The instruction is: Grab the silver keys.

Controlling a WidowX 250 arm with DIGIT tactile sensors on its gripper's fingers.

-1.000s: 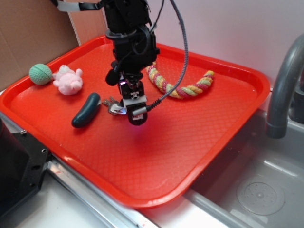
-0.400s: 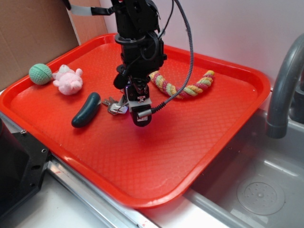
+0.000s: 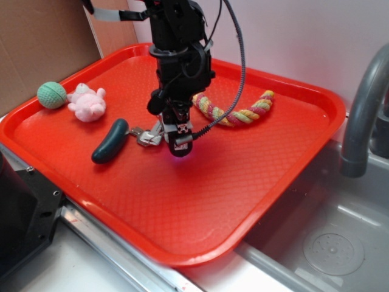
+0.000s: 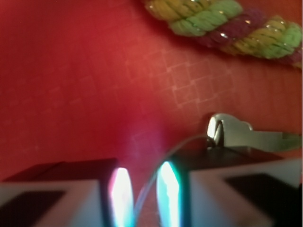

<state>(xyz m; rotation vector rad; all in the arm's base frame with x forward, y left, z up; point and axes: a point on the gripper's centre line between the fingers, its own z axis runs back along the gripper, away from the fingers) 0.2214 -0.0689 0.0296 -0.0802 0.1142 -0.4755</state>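
Red plastic tray (image 3: 255, 201) fills most of the exterior view, beside a steel sink (image 3: 331, 243) with a grey tap (image 3: 364, 109); the black arm comes down from the top, its claw (image 3: 174, 145) low over the tray's middle, tips at or just above the surface; the silver keys (image 3: 144, 136) lie flat on the tray just beside the claw, between it and the dark green cucumber (image 3: 110, 141), their near end touching or almost touching the cucumber; a pink plush (image 3: 87, 102) and a green ball (image 3: 51, 95) sit near the tray's far left rim, the two touching or nearly so; a yellow, green and pink rope (image 3: 234, 109) curves behind the arm; in the wrist view the fingers (image 4: 120, 196) stand narrowly parted, a thin wire ring in the gap, while one key (image 4: 241, 134) lies outside them by the right finger, with the rope (image 4: 222, 21) across the top; whether anything is gripped I cannot tell.
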